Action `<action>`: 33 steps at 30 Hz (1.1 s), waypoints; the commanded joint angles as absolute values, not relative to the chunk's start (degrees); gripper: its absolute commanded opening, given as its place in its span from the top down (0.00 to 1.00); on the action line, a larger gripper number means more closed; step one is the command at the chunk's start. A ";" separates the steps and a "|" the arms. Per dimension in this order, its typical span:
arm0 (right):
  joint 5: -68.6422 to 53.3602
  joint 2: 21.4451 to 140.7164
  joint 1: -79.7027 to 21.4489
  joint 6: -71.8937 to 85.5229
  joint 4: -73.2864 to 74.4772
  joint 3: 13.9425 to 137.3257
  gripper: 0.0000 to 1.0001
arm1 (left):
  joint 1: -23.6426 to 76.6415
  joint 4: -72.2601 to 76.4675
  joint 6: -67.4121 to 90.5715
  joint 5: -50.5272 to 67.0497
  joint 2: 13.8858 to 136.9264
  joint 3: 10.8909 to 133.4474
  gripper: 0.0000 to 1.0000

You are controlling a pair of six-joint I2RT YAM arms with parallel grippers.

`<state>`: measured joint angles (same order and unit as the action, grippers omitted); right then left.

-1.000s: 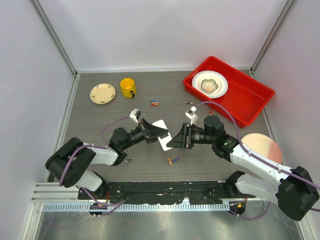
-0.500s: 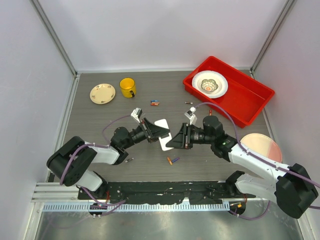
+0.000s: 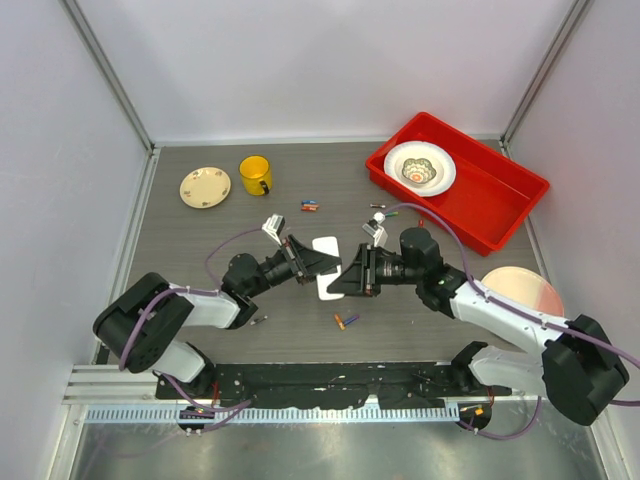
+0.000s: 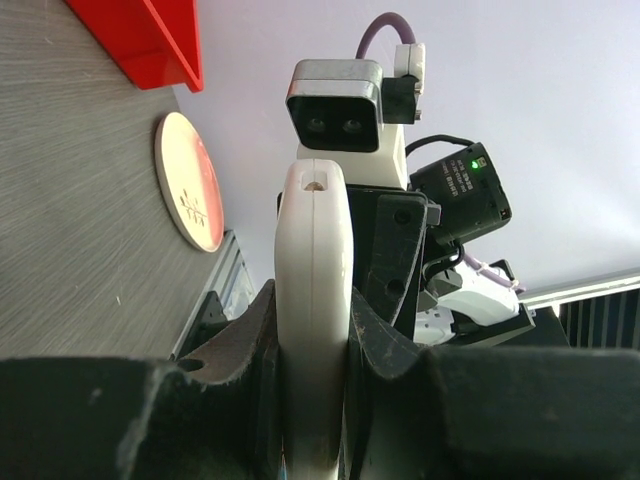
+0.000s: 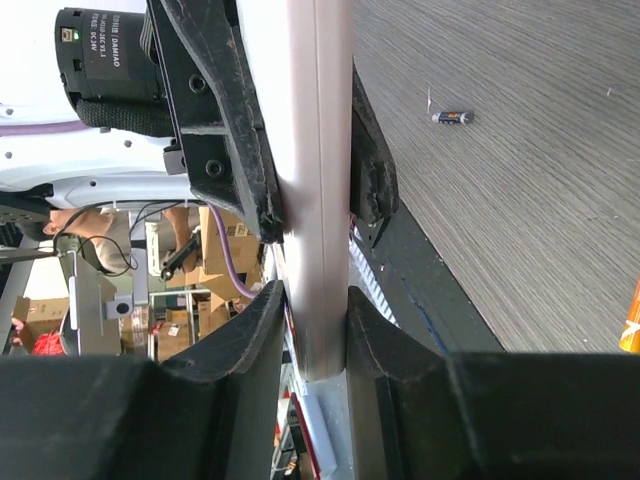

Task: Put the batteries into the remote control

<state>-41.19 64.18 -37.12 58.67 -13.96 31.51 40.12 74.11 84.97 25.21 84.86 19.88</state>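
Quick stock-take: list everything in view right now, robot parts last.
remote: one, white, mid-table, clamped between both grippers
batteries: several, mixed colours, loose and scattered mid-table
mug: one, yellow, far left
small plate: one, cream, left of mug
tray: one, red, far right
bowl: one, white, inside tray
large plate: one, pink, right side, beside right arm
left gripper: black, shut on remote
right gripper: black, shut on remote
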 commanded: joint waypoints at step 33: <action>-30.56 60.82 -33.75 27.89 17.37 48.58 0.99 | 32.79 82.97 86.39 29.19 78.58 18.20 0.02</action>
<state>-40.60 61.60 -33.74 39.75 2.72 42.44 35.88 75.53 85.32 30.11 81.76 18.94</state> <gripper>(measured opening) 0.279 0.966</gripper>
